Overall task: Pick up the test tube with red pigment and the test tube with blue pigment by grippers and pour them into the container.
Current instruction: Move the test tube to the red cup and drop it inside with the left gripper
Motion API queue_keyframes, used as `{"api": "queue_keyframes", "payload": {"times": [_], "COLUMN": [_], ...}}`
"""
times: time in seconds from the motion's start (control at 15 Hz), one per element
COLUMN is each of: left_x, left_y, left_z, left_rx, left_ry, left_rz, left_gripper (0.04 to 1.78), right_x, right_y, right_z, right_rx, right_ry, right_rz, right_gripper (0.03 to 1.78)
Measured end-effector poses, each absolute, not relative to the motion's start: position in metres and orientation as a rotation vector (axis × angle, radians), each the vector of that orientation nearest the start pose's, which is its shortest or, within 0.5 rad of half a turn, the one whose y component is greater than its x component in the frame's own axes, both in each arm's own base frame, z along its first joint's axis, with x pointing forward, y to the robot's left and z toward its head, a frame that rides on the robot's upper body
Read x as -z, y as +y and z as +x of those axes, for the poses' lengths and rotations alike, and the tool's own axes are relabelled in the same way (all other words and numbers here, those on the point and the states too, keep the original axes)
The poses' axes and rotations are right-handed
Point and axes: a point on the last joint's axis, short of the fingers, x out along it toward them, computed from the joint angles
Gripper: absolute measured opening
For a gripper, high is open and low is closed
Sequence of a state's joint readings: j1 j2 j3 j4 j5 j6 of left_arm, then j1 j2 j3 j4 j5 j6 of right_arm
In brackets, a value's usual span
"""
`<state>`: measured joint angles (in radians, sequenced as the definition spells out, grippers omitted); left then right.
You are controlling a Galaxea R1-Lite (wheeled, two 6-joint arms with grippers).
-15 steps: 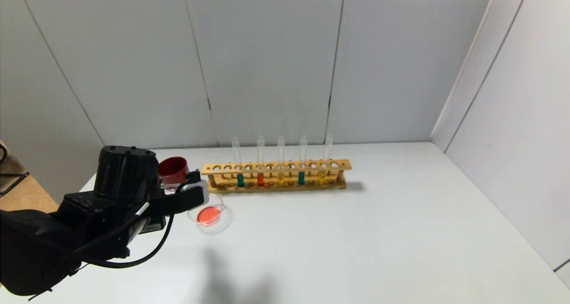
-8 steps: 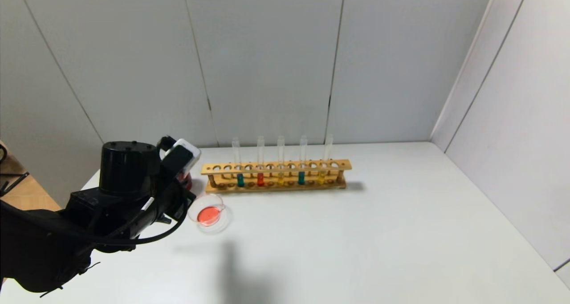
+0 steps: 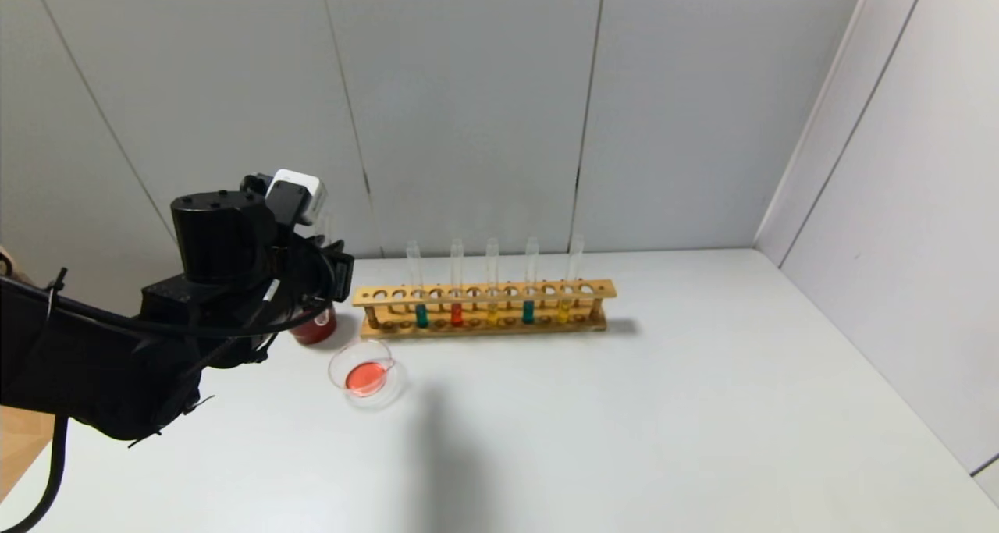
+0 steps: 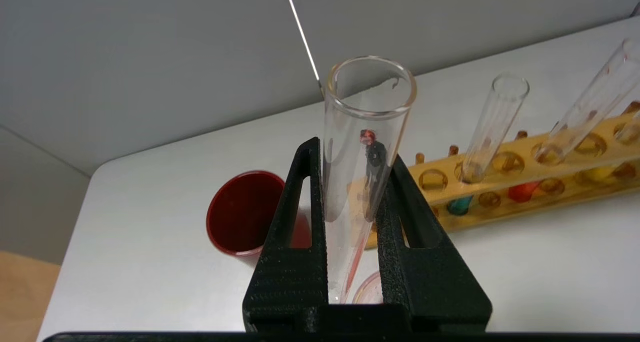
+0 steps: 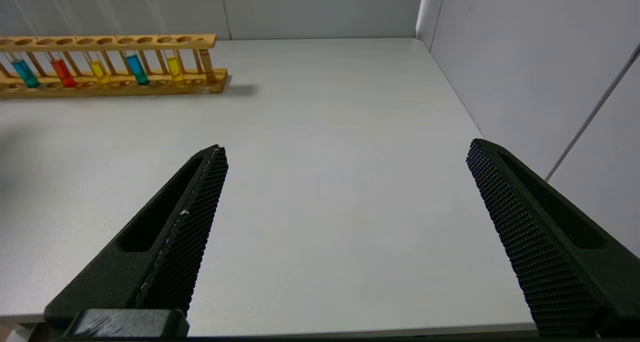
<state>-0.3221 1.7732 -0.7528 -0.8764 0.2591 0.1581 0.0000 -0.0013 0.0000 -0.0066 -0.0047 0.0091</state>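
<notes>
Here the left tool (image 4: 350, 182) is clamped on an emptied test tube (image 4: 357, 161) (only red streaks and droplets cling inside), held mouth-up above the counter (image 3: 663, 408), left of the wooden rack (image 3: 484, 308). The container (image 3: 367, 374), a low glass dish with red liquid pooled in it, sits just in front of the rack's left end, beside the dark red cup (image 3: 314, 328). In the rack stand two teal-blue tubes (image 3: 421, 314), one red tube (image 3: 456, 313) and two yellow ones. The right tool (image 5: 345, 232), fingers wide apart, hangs over bare counter to the rack's right.
</notes>
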Motion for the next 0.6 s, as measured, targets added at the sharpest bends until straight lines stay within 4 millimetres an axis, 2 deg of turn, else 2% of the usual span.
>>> {"api": "queue_keyframes", "payload": {"times": [0.2,0.47,0.6], "left_x": [-0.18,-0.205,-0.209], "left_y": [-0.081,-0.06,-0.051], "left_z": [0.313,0.33,0.338], "left_rx": [0.057,0.009,-0.001], "left_ry": [0.153,0.139,0.142], "left_rz": [0.185,0.145,0.118], "left_gripper": [0.33,0.33,0.33], "right_x": [-0.076,-0.076,-0.076], "right_y": [0.0,0.0,0.0], "right_z": [-0.023,-0.023,-0.023], "right_rx": [0.004,0.004,0.005], "right_ry": [-0.007,-0.007,-0.008], "right_rz": [0.009,0.009,0.009], "right_gripper": [1.75,1.75,1.75]}}
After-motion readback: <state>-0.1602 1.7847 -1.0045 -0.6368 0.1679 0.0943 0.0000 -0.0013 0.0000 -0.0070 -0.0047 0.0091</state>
